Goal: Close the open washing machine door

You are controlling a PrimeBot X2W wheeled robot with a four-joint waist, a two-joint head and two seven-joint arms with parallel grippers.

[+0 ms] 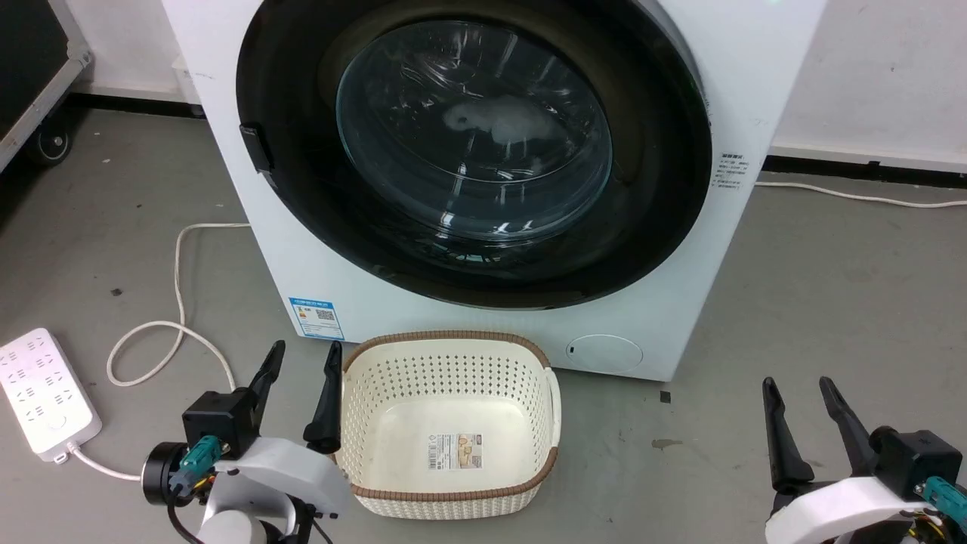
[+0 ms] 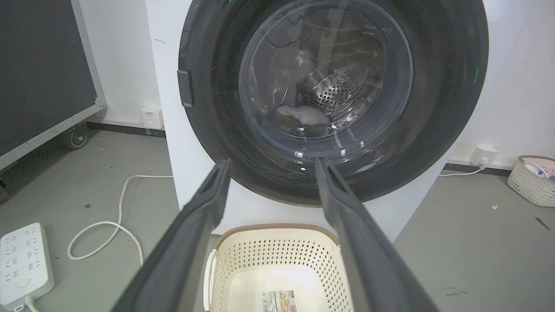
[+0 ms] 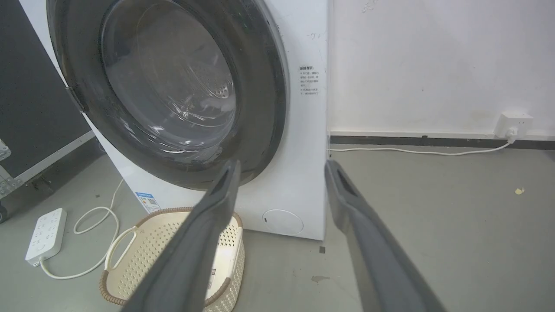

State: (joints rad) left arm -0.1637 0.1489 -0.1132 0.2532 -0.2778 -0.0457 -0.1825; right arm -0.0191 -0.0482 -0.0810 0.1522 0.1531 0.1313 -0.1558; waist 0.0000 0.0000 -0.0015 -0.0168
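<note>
Cut-offs first: the washing machine [image 1: 680, 302] top is out of frame in the head view, so the washing machine door [image 1: 474, 136] loses its upper rim there. The door lies flat against the white front and takes up most of its width. Can't tell if it's latched. Through the glass bowl there's a pale lump [image 1: 498, 125] in the drum, too smeared by reflections to identify. Print on the blue label [image 1: 317, 317] and side sticker [image 1: 731, 172] is unreadable.

Left gripper [image 1: 306, 349] sits low at lower left, fingers spread. Its right finger is just beside the cream basket [image 1: 446, 336] rim; touching or not, can't tell. Right gripper [image 1: 797, 383] sits low at lower right over bare floor, fingers spread, well apart from the machine. Both forearms are cropped by the bottom edge.

In the left wrist view the gripper's own fingers [image 2: 182, 260] cover the basket's right side and part of the door's lower rim.

Counts:
- 1 machine and 1 door, with 1 handle tab [image 1: 257, 147] on the door's left edge and 1 round cap [image 1: 604, 353] low on the front
- 2 grippers, 2 fingers each
- 2 baskets: the cream one on the floor right in front of the machine, and a second basket [image 2: 533, 180] by the far wall, contents hard to make out
- 1 power strip [image 1: 45, 393]
- 1 looped white cable [image 1: 219, 224]
- 2 wall sockets [image 2: 149, 117], one on each side of the machine
- 1 black wheeled case [image 1: 30, 60], cropped
</note>
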